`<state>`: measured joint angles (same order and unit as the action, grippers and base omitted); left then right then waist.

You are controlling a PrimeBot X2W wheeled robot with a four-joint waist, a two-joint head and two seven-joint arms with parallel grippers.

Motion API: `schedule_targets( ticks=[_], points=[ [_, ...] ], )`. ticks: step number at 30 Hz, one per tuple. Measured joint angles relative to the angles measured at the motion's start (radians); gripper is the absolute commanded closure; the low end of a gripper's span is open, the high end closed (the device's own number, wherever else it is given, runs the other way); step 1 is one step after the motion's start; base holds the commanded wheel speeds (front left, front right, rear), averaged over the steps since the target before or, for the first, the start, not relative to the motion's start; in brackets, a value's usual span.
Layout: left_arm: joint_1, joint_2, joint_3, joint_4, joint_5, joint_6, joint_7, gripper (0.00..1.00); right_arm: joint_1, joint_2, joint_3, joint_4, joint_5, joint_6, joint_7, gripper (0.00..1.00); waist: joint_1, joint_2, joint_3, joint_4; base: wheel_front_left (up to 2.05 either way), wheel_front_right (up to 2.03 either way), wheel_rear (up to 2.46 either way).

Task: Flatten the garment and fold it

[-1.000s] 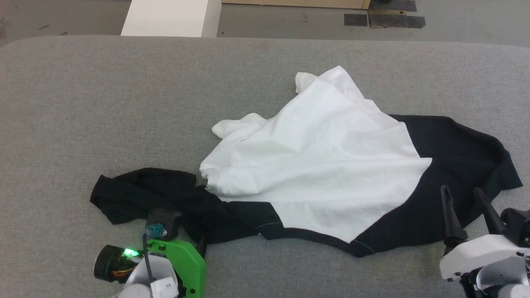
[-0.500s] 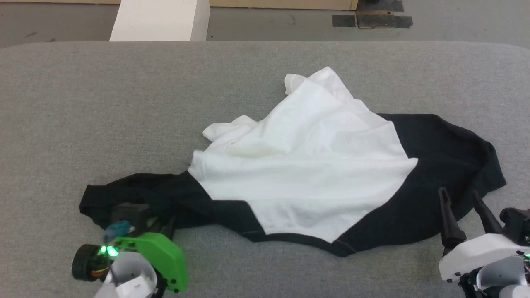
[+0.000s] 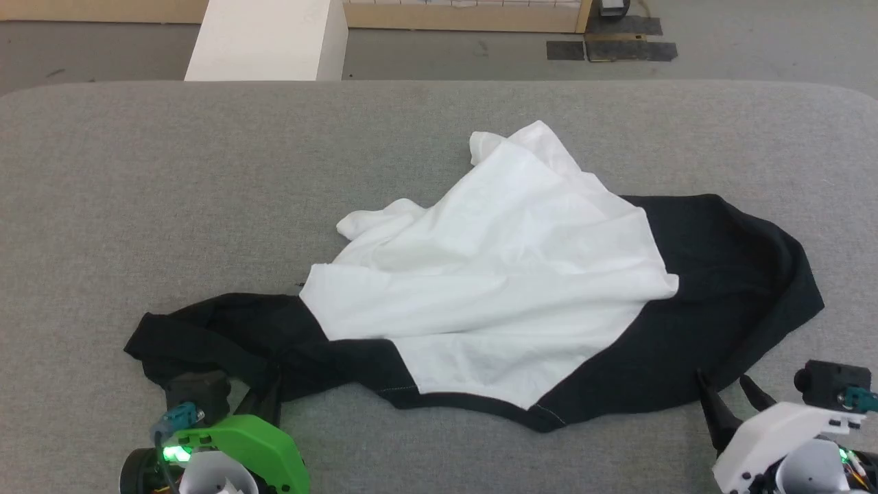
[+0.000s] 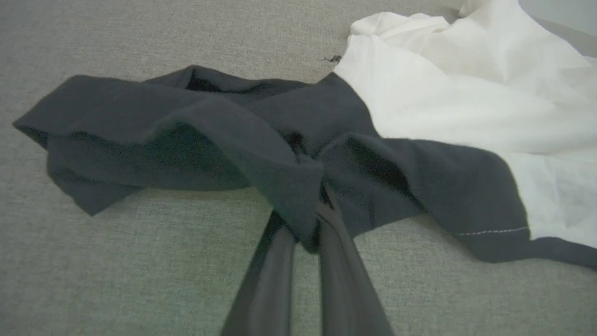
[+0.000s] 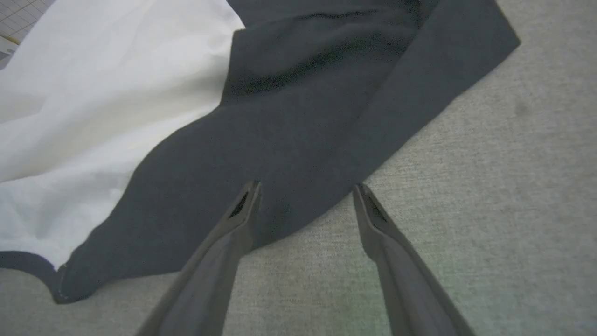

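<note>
The garment [image 3: 494, 274] lies crumpled on the grey table [image 3: 137, 171], its white body bunched in the middle. One black sleeve [image 3: 206, 329] trails to the left and the other [image 3: 727, 288] spreads to the right. My left gripper [image 3: 264, 398] is at the near left, shut on a fold of the left black sleeve [image 4: 196, 135]; in the left wrist view the cloth drapes over the closed fingers [image 4: 340, 261] of the gripper [image 4: 308, 228]. My right gripper [image 3: 724, 387] stands open at the near right. In the right wrist view, this gripper [image 5: 307, 186] straddles the near edge of the right black sleeve [image 5: 326, 107] with nothing held.
Beyond the table's far edge stands a white block [image 3: 267, 41] on a grey floor with dark patches [image 3: 610, 48]. Bare grey tabletop stretches to the left [image 4: 93, 261] and behind the garment.
The left gripper has shut on the left black sleeve. The right gripper has pulled back toward the near edge. The head view has shifted slightly.
</note>
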<state>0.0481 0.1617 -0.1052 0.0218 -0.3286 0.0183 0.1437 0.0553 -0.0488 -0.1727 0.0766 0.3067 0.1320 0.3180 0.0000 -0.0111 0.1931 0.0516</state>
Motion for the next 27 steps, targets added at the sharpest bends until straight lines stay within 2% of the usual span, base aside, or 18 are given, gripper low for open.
schedule_targets(
  ticks=[7,8,9,10,15,18,22,27],
  points=[
    [-0.008,-0.003,-0.014,0.018,0.000,-0.007,-0.011,1.00,-0.104,-0.004,-0.013,0.107,-0.007,0.000,0.085,0.00,0.0000,0.0000,0.025,0.011,0.00,0.00,0.00],
    [-0.011,-0.003,-0.016,0.019,-0.002,-0.008,-0.013,1.00,-0.120,-0.006,-0.012,0.116,-0.012,0.000,0.104,0.46,0.0000,0.0000,0.029,0.013,0.00,0.00,0.00],
    [-0.014,-0.003,-0.017,0.022,-0.003,-0.008,-0.014,1.00,-0.129,-0.006,-0.010,0.118,-0.026,0.000,0.119,0.67,0.0000,0.0000,0.031,0.016,0.00,0.00,0.00],
    [-0.018,-0.004,-0.019,0.025,-0.004,-0.008,-0.015,1.00,-0.137,-0.008,-0.013,0.117,-0.048,0.000,0.135,1.00,0.0000,0.0000,0.034,0.020,0.00,0.00,0.00],
    [-0.023,-0.005,-0.018,0.027,-0.007,-0.008,-0.045,1.00,-0.131,-0.008,-0.029,0.075,-0.050,0.000,0.166,1.00,0.0001,0.0000,0.029,0.030,0.00,0.00,0.00],
    [-0.030,-0.010,-0.006,0.005,-0.028,-0.018,-0.072,1.00,-0.104,-0.001,-0.041,0.010,-0.031,0.000,0.166,1.00,0.0000,0.0000,0.013,0.031,0.00,0.00,0.00],
    [-0.049,-0.006,0.015,-0.068,-0.075,-0.049,-0.088,1.00,-0.089,-0.001,-0.053,-0.155,-0.031,0.000,0.170,1.00,0.0000,0.0000,-0.013,0.029,0.00,0.00,0.00],
    [-0.125,0.030,0.043,-0.215,-0.130,-0.080,-0.049,1.00,-0.132,-0.001,-0.041,-0.385,-0.117,0.000,0.251,1.00,0.0000,0.0000,-0.045,0.021,0.00,0.00,0.00]
  ],
)
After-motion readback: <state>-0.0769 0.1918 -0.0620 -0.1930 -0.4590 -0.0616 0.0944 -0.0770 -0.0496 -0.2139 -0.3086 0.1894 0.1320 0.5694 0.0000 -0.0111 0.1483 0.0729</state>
